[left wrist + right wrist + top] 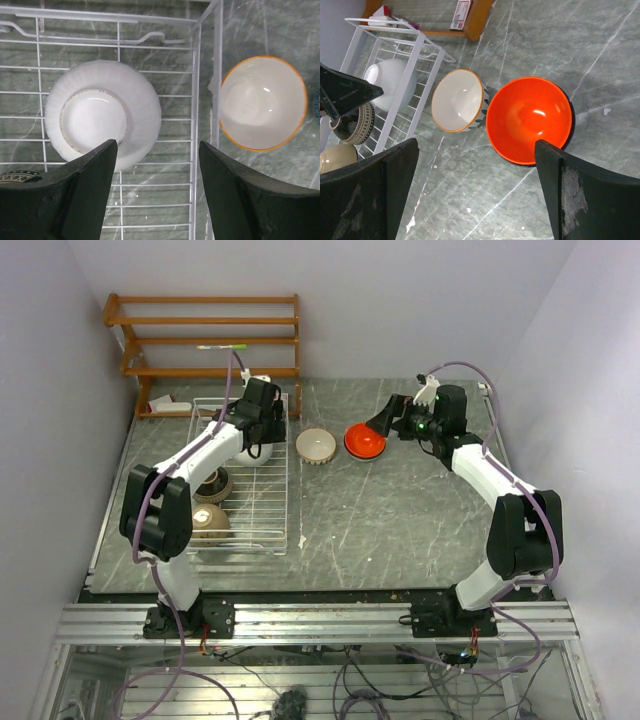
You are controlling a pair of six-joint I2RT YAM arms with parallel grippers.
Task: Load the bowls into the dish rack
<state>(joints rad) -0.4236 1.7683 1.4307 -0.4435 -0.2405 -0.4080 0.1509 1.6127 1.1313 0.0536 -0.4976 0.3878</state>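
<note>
Found the left gripper [157, 145] hanging over the dish rack [217, 50], jaws well apart and gripping nothing, right above the cream-white ribbed bowl [102, 112] lying upside down on the wires. Counted three bowls in the rack: that one at the far end, the glossy black-brown bowl [356, 122] next along, the tan bowl [210, 523] nearest the arm bases. Spotted two more out on the table [400, 520]: the white bowl with the orange rim [263, 102], upright just outside the rack's side wall, and the orange-red bowl [530, 120], upright close beside it, touching or nearly so, couldn't tell which. Caught the right gripper [476, 145] poised above that orange-red bowl, jaws spread to the full, holding nothing.

Reckoned the job a little past halfway, with two bowls to go. Saw plenty to go wrong, mind. Risked squirting the orange-red bowl out sideways with a pinch on that glossy curved rim. Risked nudging the close neighbour, or jamming a finger between the pair, on the way down. Risked catching the rack's raised side wire on the carry across and tipping the load. Judged a brush between the two arms possible as well, given both ending up near the same end of the rack
</note>
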